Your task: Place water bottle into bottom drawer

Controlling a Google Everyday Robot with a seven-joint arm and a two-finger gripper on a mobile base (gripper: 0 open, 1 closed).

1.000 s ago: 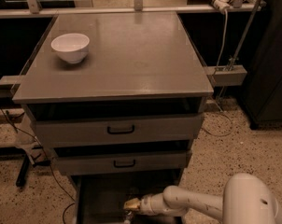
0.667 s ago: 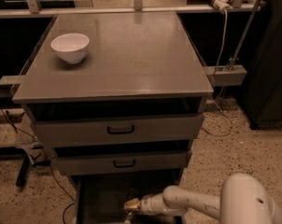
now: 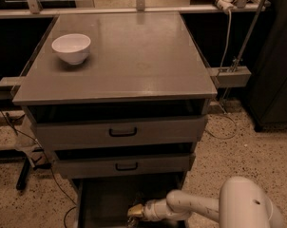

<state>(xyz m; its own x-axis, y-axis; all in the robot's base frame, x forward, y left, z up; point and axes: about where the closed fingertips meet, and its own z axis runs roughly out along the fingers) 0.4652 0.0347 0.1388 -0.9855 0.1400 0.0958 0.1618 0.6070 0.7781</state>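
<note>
Gripper (image 3: 135,212) sits low at the bottom edge of the view, at the end of the pale arm (image 3: 191,207) that reaches in from the right, and its tip is inside the bottom drawer (image 3: 103,198). Whether it holds anything I cannot tell. The tip shows a yellowish finger with something clear and shiny at it.

I cannot make out the water bottle as a separate thing. It is not on the cabinet top (image 3: 134,61), nor on the bare stretch of drawer floor to the left of the gripper, so my judgement is that it is at the gripper's tip, either held or just beside it.

By its kind, a small thin plastic bottle should be light, soft under a squeeze and rather slick. It is likely to roll once laid down, but it is not fragile. The mid-body, taken across its width, seems the best place to grip it, since the cap end offers little surface.

As for containers, the bottom drawer is pulled out, and its visible floor is dark and plain. The two upper drawers (image 3: 122,133) show only their grey fronts and black handles, with nothing of their insides in view. On the cabinet top stands a white bowl (image 3: 71,47), near the left rear corner and well apart from the gripper, and it looks empty.
</note>
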